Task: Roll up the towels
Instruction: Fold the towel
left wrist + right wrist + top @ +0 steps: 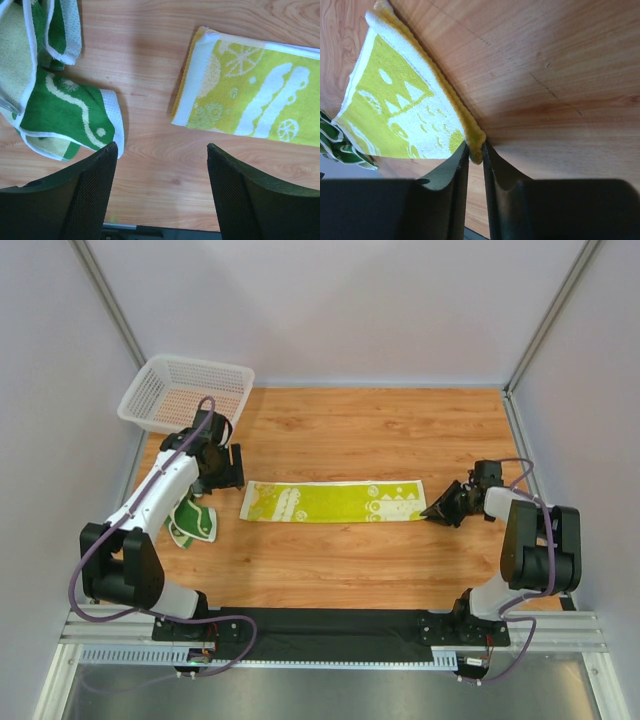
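A yellow-green towel (335,501) lies flat as a long strip across the middle of the wooden table. My right gripper (437,511) is shut on its right end; in the right wrist view the towel's yellow hem (476,145) is pinched between the fingers. A cream and green patterned towel (193,523) lies crumpled at the left, partly under my left arm. My left gripper (225,478) is open and empty above bare wood, between the patterned towel (60,107) and the strip's left end (245,95).
A white mesh basket (185,392) stands at the back left corner. Grey walls close in the table (370,430) on three sides. The arms' black base rail (330,625) runs along the near edge.
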Motion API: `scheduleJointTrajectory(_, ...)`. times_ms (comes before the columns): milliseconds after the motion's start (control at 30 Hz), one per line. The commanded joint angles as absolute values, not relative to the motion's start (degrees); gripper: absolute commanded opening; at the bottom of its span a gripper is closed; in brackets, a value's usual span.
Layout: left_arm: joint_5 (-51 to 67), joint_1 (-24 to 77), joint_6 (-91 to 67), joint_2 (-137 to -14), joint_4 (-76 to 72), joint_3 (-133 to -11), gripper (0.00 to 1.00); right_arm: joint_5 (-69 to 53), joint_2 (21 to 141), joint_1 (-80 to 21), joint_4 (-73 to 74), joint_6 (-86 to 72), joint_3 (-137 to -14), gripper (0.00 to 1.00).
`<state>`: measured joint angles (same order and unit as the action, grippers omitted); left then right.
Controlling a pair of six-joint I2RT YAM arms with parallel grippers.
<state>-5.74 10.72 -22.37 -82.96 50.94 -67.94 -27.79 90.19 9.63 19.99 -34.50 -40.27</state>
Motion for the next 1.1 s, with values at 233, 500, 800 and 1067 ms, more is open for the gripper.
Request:
scheduleJointTrajectory(233, -5.19, 10.37, -21.8, -82.27, 50.71, -67.5, 0.78, -10.39, 83.86, 13.45, 30.47, -31.2, -41.04, 0.0)
scheduleJointTrajectory(500, -4.74, 10.46, -18.81, -78.4, 52.65, -67.86, 0.78, -0.62, 73.75, 11.79, 38.3, -30.5, -45.78, 0.0)
scheduleJointTrajectory(800, -6.32, 10.46, -19.34, -77.52, 51.15, -64.86, 0.78, 8.17, 71.89, -6.82, 43.59, -30.5, -57.46, 0.0)
scheduleJointTrajectory(1067, -9.22, 10.46, -19.86, -77.43, 52.2, -64.69, 0.78, 10.29, 77.42, -19.85, 46.76, -29.53, -68.98, 0.0)
